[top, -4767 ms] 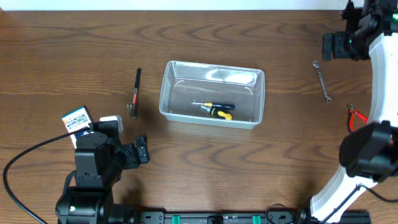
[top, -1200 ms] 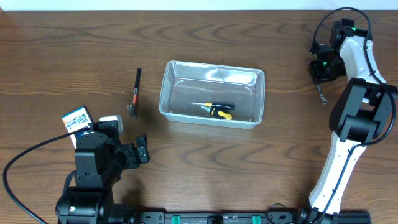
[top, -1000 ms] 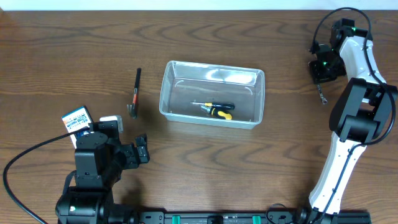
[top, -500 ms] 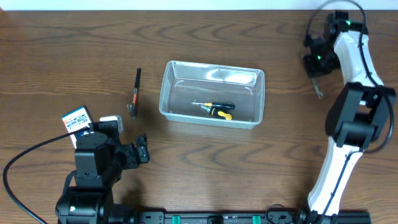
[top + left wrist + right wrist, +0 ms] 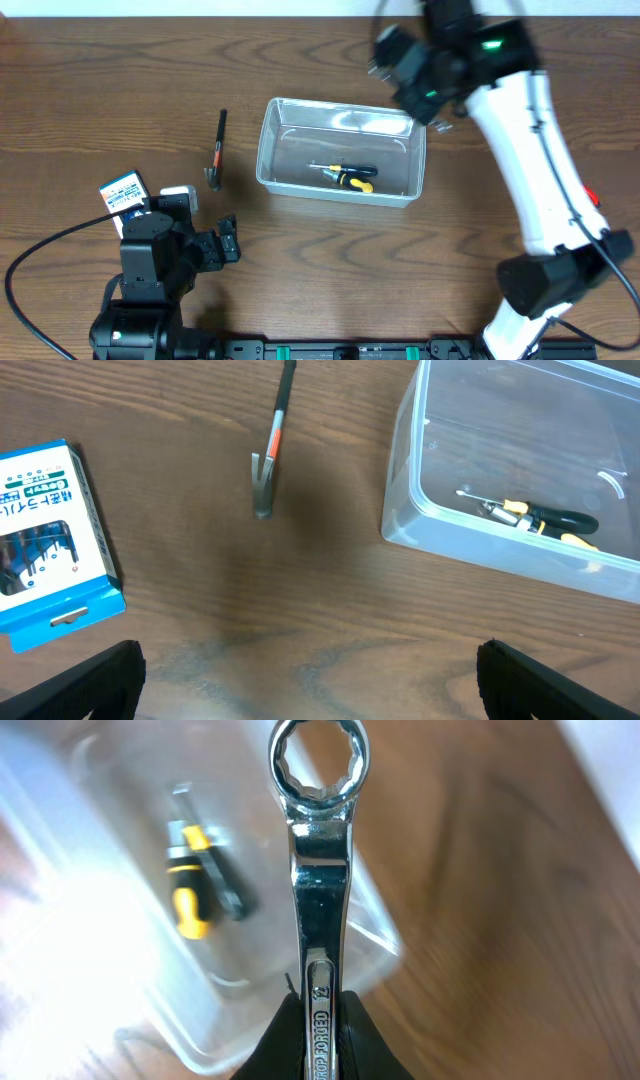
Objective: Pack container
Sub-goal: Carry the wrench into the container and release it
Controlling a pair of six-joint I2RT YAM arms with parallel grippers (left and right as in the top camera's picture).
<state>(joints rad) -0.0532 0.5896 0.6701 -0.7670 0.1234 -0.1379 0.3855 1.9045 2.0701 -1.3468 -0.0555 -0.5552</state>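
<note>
Brown wood-grain tabletop (image 5: 100,60) carries everything; we log the rest by size.

Right arm (image 5: 520,140), white, reaches in over the far right corner of the container (image 5: 266,150). The overhead view is blurred there.

Container: clear plastic tub, rounded corners, sitting mid-tabletop and upright. We see two tools in it.

Left arm rests at the near left corner. The left gripper (image 5: 318,685) has its fingers spread wide apart, holds nothing, and is well short of the container.

Blue-and-white card packet (image 5: 50,540) lies flat on the tabletop beside the left arm, well apart from the container.

Small hammer (image 5: 270,455), black and red handle, lies on the tabletop left of the container, near it but not touching.

Screwdriver (image 5: 530,520), yellow and black, lies on the container floor.

Wrench (image 5: 318,870), bright steel with the ring end pointing away from the wrist, is pinched by its shaft in the right gripper (image 5: 318,1010), fingers closed tight on it. From the wrist view it hangs above the container's corner wall. We cannot tell whether the ring end is inside the rim.

Step in hand, as we judge it: carrying the wrench to the container, two tools packed, hammer and packet not yet in.

Next move calls for bringing the whole wrench inside the rim, lowering it clear of the screwdriver, then parting the fingers. Releasing over the wall risks a drop onto the tabletop.
</note>
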